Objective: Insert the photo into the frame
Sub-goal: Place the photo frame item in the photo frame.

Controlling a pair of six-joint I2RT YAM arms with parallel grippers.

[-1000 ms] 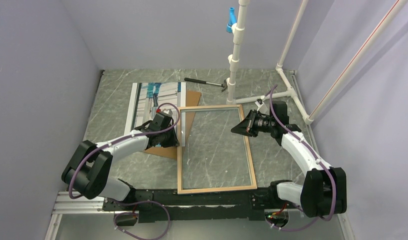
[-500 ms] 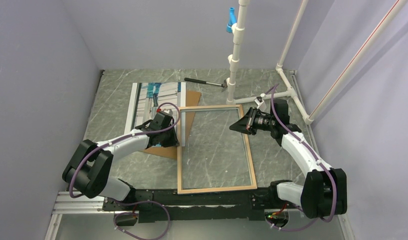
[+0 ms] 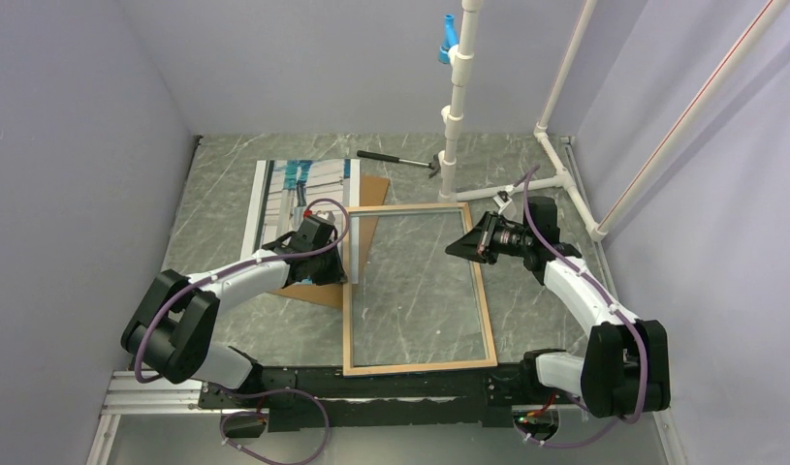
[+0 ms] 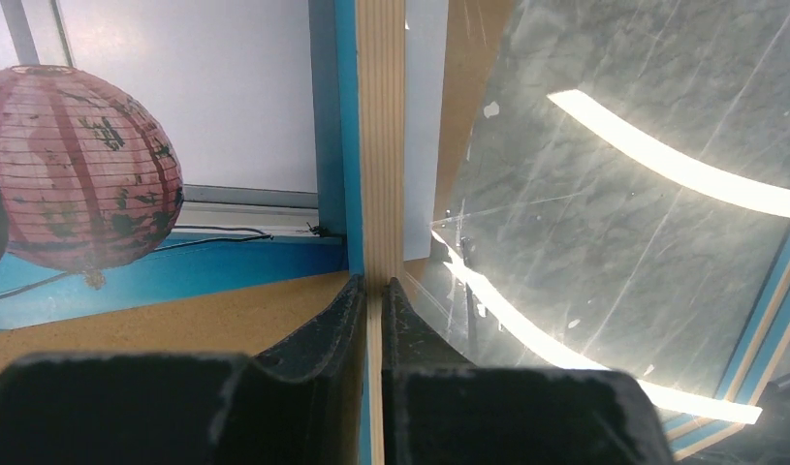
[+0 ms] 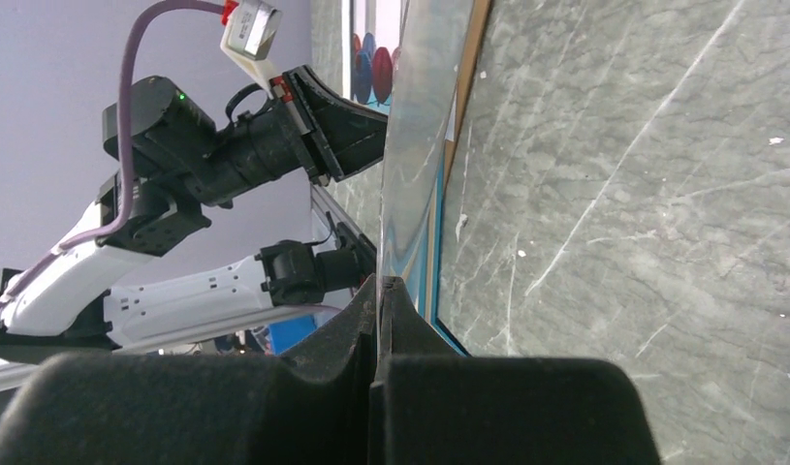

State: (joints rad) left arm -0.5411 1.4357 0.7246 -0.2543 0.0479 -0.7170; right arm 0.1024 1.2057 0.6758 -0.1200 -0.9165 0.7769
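Frame-handling step, I reckon. The left gripper point(image 4: 374, 291) is clamped on one wooden rail of the frame point(image 3: 420, 365). The right gripper point(image 5: 379, 291) is pinched tight on the clear sheet, above the frame's opening. The frame lies beneath the right gripper, and the photo point(image 3: 279, 199) lies flat just outboard of the left one. Next, the right gripper would need to let go of the sheet. Compared with a second ago, only the right wrist has nudged slightly.
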